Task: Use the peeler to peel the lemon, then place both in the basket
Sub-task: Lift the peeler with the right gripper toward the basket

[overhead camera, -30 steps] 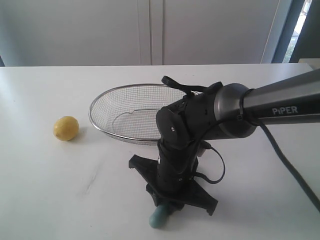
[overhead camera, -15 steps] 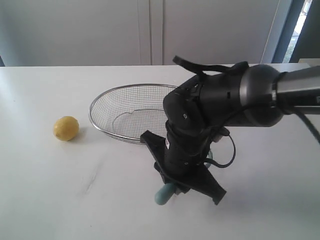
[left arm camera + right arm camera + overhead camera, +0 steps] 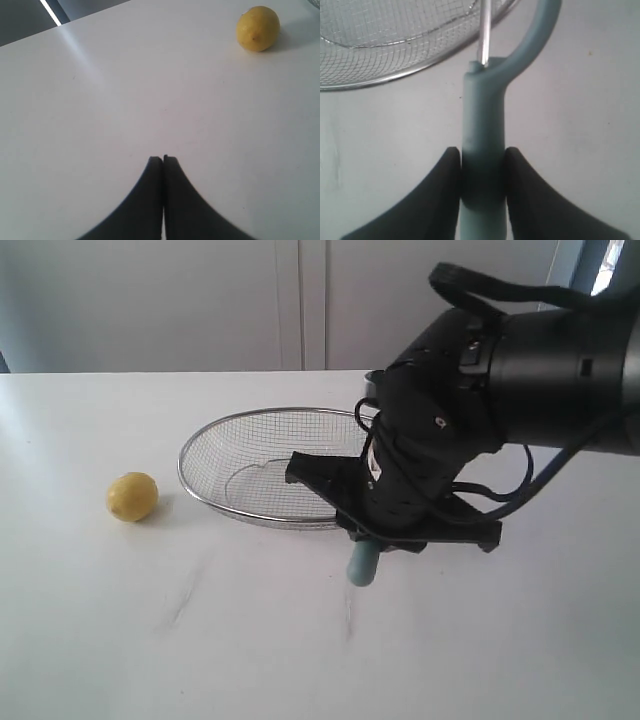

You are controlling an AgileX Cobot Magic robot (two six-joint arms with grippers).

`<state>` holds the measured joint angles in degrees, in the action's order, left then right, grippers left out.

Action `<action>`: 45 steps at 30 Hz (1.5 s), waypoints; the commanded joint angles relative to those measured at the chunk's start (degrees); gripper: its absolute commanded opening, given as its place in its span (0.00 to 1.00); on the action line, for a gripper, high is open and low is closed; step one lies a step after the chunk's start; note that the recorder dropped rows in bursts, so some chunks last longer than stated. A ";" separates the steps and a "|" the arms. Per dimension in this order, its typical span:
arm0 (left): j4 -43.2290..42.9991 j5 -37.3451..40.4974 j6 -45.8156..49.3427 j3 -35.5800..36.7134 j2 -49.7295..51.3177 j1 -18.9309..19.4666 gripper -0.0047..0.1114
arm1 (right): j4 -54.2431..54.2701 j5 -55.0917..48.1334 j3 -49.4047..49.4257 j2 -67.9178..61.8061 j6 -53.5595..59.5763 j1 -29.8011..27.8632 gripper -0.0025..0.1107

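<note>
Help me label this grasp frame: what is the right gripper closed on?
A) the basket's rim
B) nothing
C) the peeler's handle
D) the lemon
C: in the right wrist view the right gripper clamps the peeler by its teal handle; the lemon lies apart, untouched.

We see a white desk (image 3: 100,640) filling most of the exterior view, with a faint grey smudge (image 3: 186,598) on its near part. Behind its far edge stand pale panelled doors (image 3: 180,300). At the far right is a dark window frame (image 3: 575,290), with daylight beside it.
</note>
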<state>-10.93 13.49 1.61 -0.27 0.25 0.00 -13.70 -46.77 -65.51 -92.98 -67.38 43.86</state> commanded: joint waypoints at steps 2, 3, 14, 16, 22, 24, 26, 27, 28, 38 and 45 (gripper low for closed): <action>-0.01 0.06 -0.04 0.27 -0.25 -0.15 0.04 | 8.02 0.79 -0.38 0.93 20.91 -4.13 0.02; -0.01 0.06 -0.04 0.27 -0.25 -0.15 0.04 | 11.01 0.79 -0.38 0.93 26.63 -5.12 0.02; -0.01 0.06 -0.04 0.27 -0.25 -0.15 0.04 | 28.69 -6.95 -0.38 0.93 64.25 -14.58 0.02; -0.01 0.06 -0.04 0.27 -0.25 -0.15 0.04 | 30.16 -8.12 -0.38 0.93 68.61 -15.74 0.02; -0.01 0.06 -0.04 0.27 -0.25 -0.15 0.04 | 37.51 -8.42 -0.38 0.93 81.57 -19.83 0.02; -0.01 0.06 -0.04 0.27 -0.25 -0.15 0.04 | 41.22 -8.65 -0.38 0.93 86.11 -21.11 0.02; -0.01 0.06 -0.04 0.27 -0.25 -0.15 0.04 | 43.93 -8.65 -0.38 0.93 89.83 -22.30 0.02; -0.01 0.06 -0.04 0.27 -0.25 -0.15 0.04 | 44.84 -8.65 -0.38 0.93 91.09 -23.18 0.02; -0.01 0.06 -0.04 0.27 -0.25 -0.15 0.04 | 45.08 -8.65 -0.38 0.93 91.20 -23.40 0.02; -0.01 0.06 -0.04 0.27 -0.25 -0.15 0.04 | 50.18 -7.74 -0.38 0.93 95.19 -24.46 0.02; -0.01 0.06 -0.04 0.27 -0.25 -0.15 0.04 | 50.18 -5.57 -0.38 0.93 95.03 -24.46 0.02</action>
<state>-10.93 13.49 1.61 -0.27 0.25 0.00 35.96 -53.03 -65.51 -92.75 27.01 19.89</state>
